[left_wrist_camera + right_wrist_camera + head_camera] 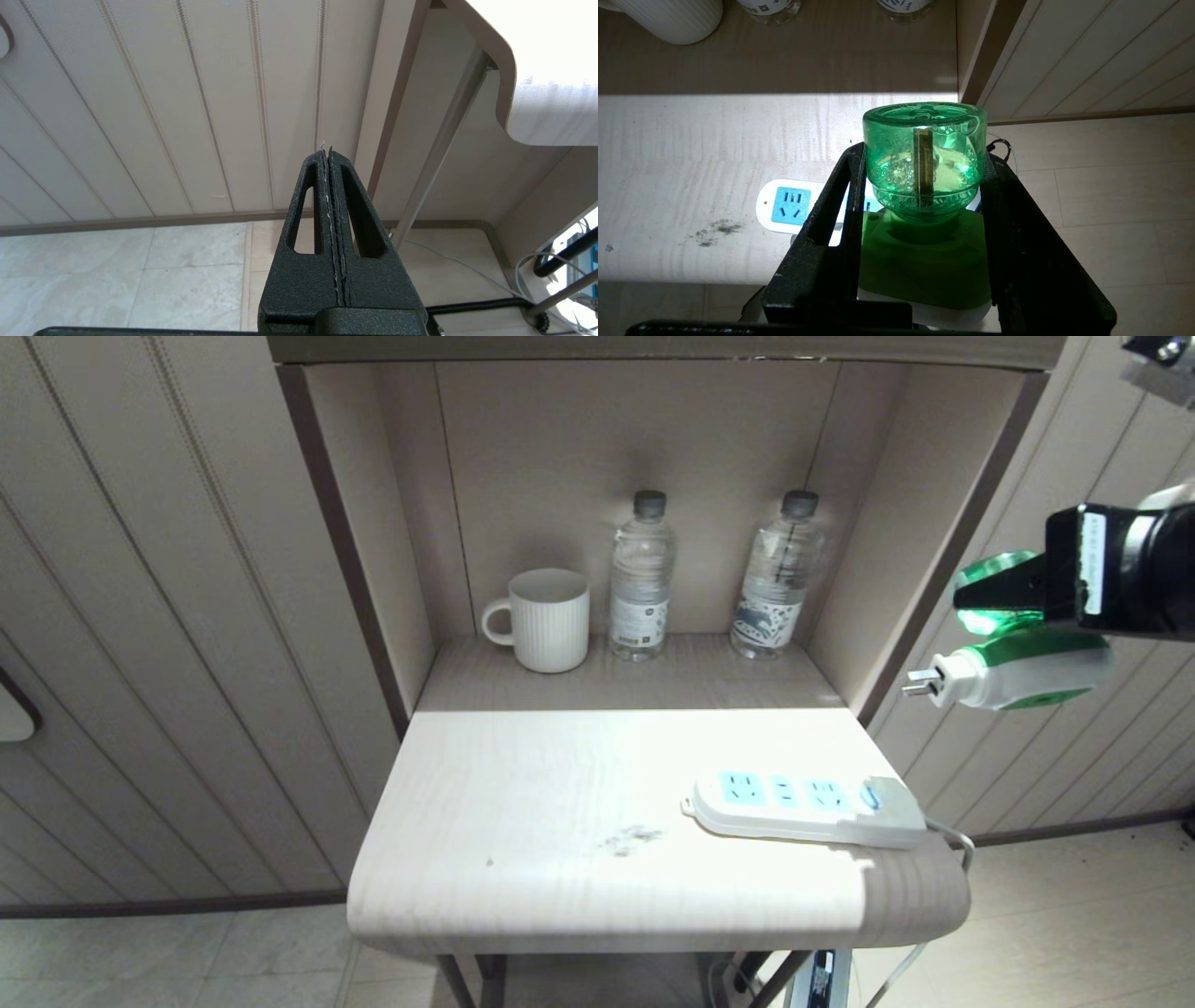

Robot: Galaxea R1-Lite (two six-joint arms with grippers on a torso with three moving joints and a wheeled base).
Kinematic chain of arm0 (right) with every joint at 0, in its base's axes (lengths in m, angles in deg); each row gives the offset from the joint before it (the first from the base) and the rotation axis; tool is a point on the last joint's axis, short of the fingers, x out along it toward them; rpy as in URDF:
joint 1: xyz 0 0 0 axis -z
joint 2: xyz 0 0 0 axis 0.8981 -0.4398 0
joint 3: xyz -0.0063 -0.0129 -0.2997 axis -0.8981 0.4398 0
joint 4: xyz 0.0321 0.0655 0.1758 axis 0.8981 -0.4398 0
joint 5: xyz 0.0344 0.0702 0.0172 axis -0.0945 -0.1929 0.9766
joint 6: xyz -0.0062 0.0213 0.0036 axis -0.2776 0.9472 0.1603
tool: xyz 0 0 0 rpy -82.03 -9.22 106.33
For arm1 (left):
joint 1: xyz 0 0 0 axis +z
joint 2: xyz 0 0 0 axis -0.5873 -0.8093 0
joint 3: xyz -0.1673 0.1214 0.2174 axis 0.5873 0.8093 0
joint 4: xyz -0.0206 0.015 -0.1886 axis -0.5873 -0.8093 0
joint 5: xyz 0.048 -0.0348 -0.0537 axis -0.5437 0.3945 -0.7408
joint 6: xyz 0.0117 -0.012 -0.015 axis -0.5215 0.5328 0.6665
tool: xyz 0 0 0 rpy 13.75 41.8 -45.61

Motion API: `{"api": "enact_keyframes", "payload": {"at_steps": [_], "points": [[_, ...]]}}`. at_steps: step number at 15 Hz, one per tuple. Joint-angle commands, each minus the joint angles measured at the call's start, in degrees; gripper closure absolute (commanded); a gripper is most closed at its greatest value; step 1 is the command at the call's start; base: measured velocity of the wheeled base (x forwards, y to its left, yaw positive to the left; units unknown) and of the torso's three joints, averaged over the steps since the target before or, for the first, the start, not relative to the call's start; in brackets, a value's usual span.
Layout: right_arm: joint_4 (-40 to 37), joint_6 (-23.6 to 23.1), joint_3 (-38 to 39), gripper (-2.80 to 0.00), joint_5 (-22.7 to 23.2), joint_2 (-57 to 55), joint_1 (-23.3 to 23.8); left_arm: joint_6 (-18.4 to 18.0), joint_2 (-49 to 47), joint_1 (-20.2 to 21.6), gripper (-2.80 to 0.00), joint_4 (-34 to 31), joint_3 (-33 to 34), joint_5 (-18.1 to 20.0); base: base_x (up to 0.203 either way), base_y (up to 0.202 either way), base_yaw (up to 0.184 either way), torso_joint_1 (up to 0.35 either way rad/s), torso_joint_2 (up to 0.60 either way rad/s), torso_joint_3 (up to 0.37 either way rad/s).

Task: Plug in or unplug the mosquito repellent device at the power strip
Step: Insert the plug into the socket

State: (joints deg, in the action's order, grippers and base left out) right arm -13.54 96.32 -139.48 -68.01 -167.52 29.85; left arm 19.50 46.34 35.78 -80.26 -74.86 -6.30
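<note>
Two prongs are what you need to watch: they stick out sideways from the small white-and-green mosquito repellent device (1013,677) toward the shelf, so the unit's long axis runs level, not downward. Your right gripper (1004,593) is clamped on the device's translucent green liquid bottle (924,158), one black finger (822,233) on each side, holding it in the air off the right edge of the pale wood tabletop (523,821). The flat white power strip with pale-blue sockets (808,807) lies below and to the left of the device, near the table's right edge, its length running across the table and its sockets facing up. I judge you will need to turn the wrist so the prongs point down, then bring the device left and down over a socket. The left gripper (329,158) hangs closed and empty beside the table's leg, much farther off, so the right arm is the one for this.
</note>
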Motion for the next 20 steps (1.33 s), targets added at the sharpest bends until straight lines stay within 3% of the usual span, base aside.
{"api": "enact_keyframes", "payload": {"at_steps": [1,5,10,15,17,20], "points": [[-0.08,0.05,0.63,0.00,-0.09,-0.65,-0.55,0.00,0.02,0.01,0.00,0.00,-0.02,0.00,0.000,0.000,0.000,0.000,0.00,0.000],[0.57,0.16,0.46,0.00,1.98,-4.20,-0.57,0.00,0.01,0.00,0.00,0.00,-0.02,0.00,0.000,0.000,0.000,0.000,0.00,0.000],[1.56,5.25,2.17,0.00,13.75,-7.53,0.54,0.00,0.02,0.00,0.00,0.00,-0.01,0.00,0.000,0.000,0.000,0.000,0.00,0.000],[1.47,6.07,4.73,0.00,22.37,-10.80,5.25,0.00,0.02,0.01,0.00,0.00,-0.02,0.00,0.000,0.000,0.000,0.000,0.00,0.000],[1.36,6.16,3.74,0.00,29.23,-13.16,8.73,0.00,0.00,-0.02,0.00,0.00,0.00,0.00,0.000,0.000,0.000,0.000,0.00,0.000],[0.39,6.06,0.96,0.00,31.00,-15.98,10.68,0.00,0.02,0.01,0.00,0.00,0.07,0.00,0.000,0.000,0.000,0.000,0.00,0.000]]}}
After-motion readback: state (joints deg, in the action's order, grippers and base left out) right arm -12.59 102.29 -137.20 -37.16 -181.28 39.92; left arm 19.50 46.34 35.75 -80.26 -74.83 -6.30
